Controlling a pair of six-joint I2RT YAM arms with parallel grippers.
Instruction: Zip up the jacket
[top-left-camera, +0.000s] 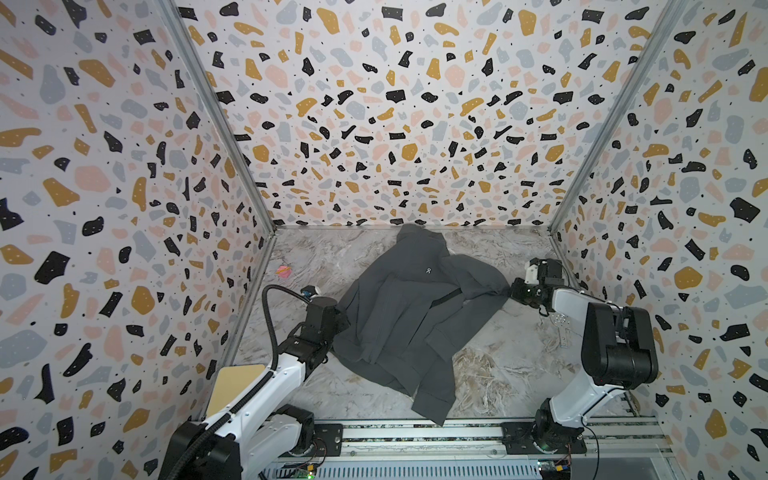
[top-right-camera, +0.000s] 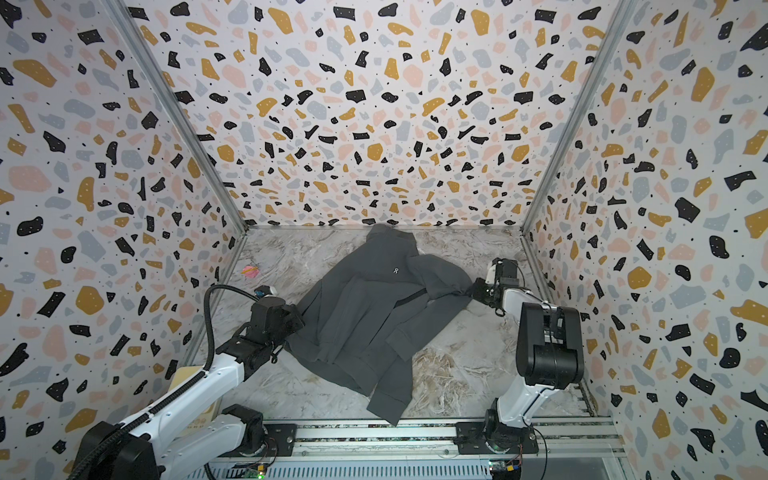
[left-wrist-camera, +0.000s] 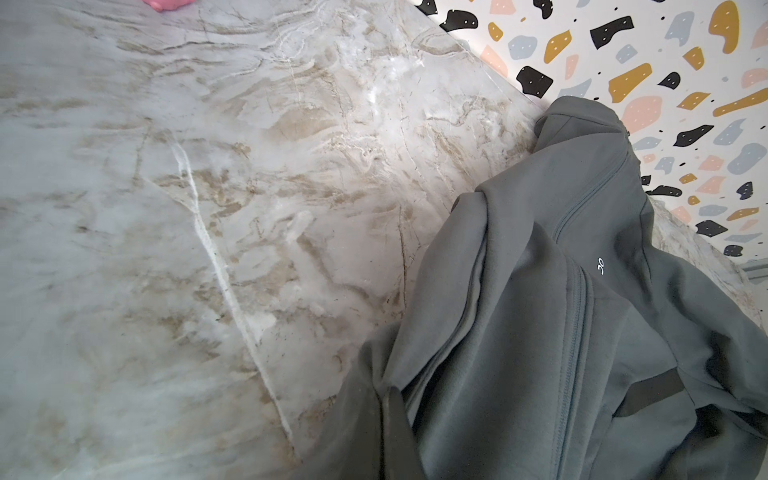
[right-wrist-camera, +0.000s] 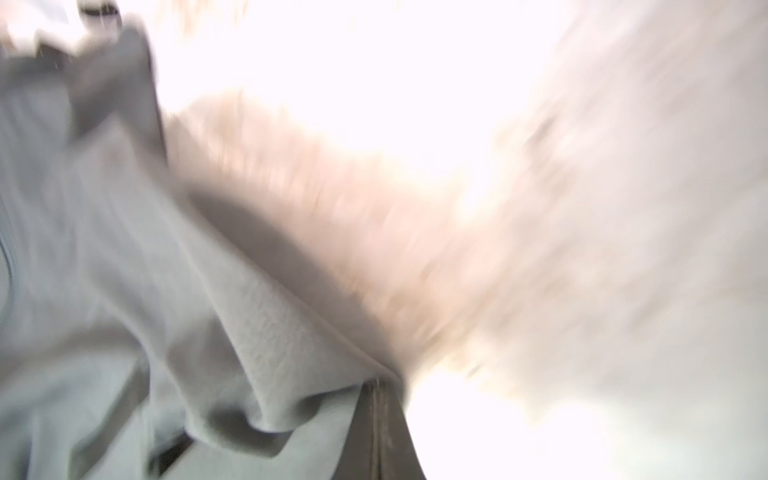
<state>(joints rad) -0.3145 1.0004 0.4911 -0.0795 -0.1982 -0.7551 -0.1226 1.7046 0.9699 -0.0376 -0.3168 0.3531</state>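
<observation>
**Findings, left to right**

- Near the left edge of the table (top-left-camera: 519, 374), a small pink object (top-left-camera: 284, 271) is noted, well apart from the work.
- The left gripper (top-left-camera: 340, 322) is found closed at the left side of the jacket (top-left-camera: 399, 316), apparently pinched on the fabric there. Its jaws are shown at the bottom of the left wrist view.
- The jacket is spread front-up across the middle of the table, with the collar (top-left-camera: 417, 235) against the far edge and the hem (top-left-camera: 430, 409) reaching the near edge.
- The zip line (left-wrist-camera: 577, 332) is seen running down from the collar past the white logo (left-wrist-camera: 599, 266). How far it is joined cannot be told.
- The right gripper (top-left-camera: 514, 291) is closed on a point of fabric drawn taut near the right edge. Its wrist view is blurred.

**Judgement**

The step in hand is taken to be flattening. Tension should be kept even and low between the two grips, so that the zip track is laid straight before the slider is sought. The folds over the right front should be cleared.
</observation>
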